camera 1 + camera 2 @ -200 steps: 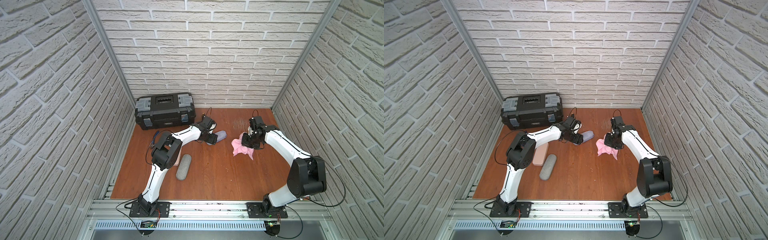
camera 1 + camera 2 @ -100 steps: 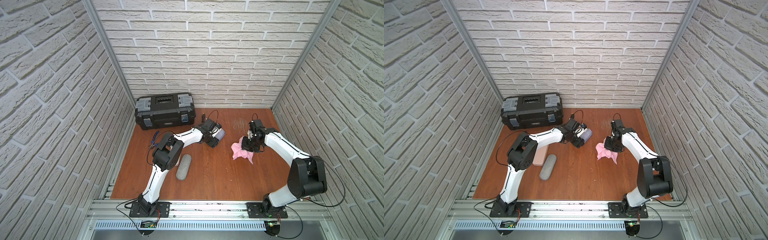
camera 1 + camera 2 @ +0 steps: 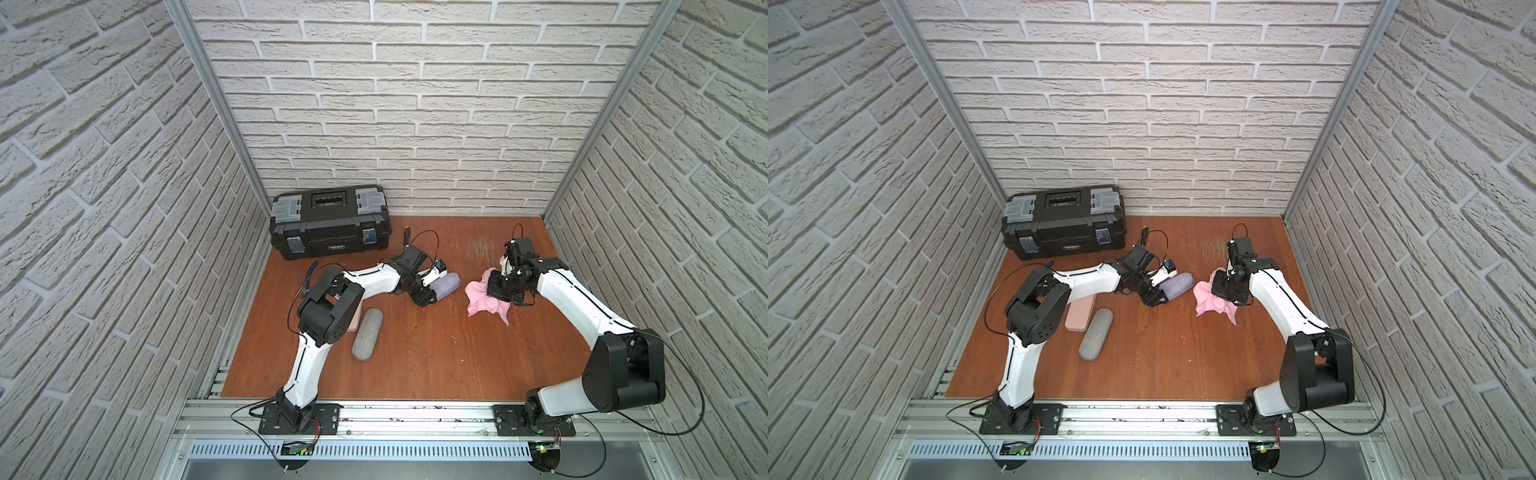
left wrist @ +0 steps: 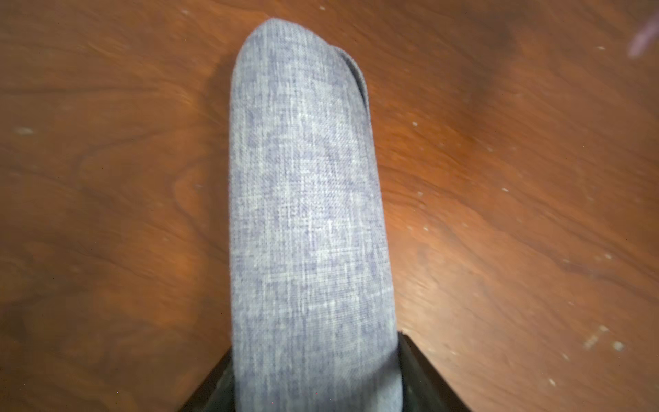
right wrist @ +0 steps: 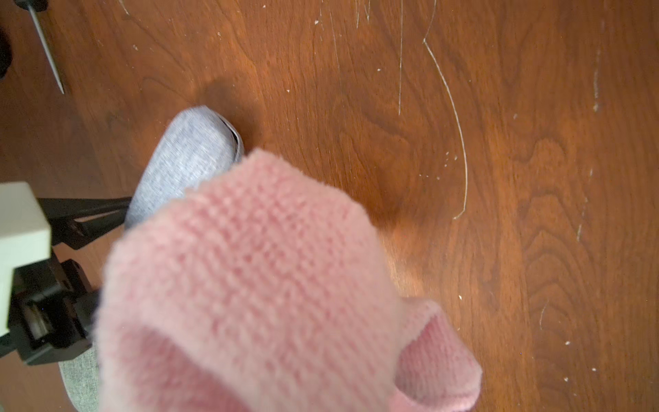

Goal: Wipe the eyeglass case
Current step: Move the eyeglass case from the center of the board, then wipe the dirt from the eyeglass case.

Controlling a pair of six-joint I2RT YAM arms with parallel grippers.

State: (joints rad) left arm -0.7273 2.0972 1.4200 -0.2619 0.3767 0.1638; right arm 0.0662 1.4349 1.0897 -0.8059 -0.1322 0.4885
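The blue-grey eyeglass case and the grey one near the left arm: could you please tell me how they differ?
The blue-grey case is bluish; the grey case is plain grey. The blue-grey case sits between the left gripper's jaws; the grey case lies free on the table. The blue-grey case runs crosswise; the grey case runs roughly front to back. Both are closed, fabric-covered ovals.

Bright overall; wrist views seemingly soft.

Left gripper: I read it low near worktop centre, jaws gripping eyeglass case end. Right gripper: facing it, angled down, jaws clamped on pink cloth.
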